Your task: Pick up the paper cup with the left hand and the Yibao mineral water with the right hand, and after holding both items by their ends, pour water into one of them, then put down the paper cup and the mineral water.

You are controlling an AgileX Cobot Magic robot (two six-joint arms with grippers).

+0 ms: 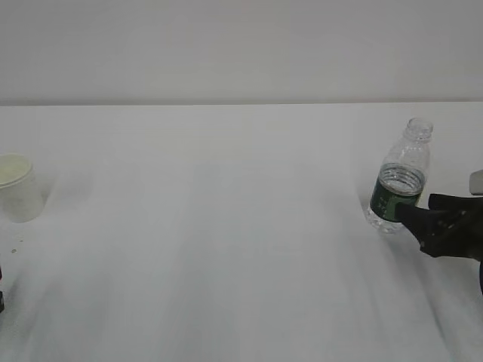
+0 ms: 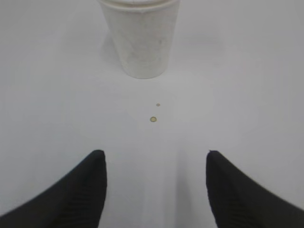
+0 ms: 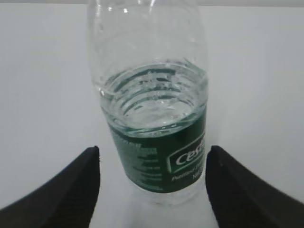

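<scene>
Paper cup: white, upright at the far left of the white counter, untouched; two small droplets on the surface just before it. Left hand: jaws open, empty, short of the cup. Yibao mineral water: upright at the right, uncapped, part-filled, green label band. Right hand: jaws spread to either side of the bottle's lower body, gaps visible on both sides, not gripping.
</scene>
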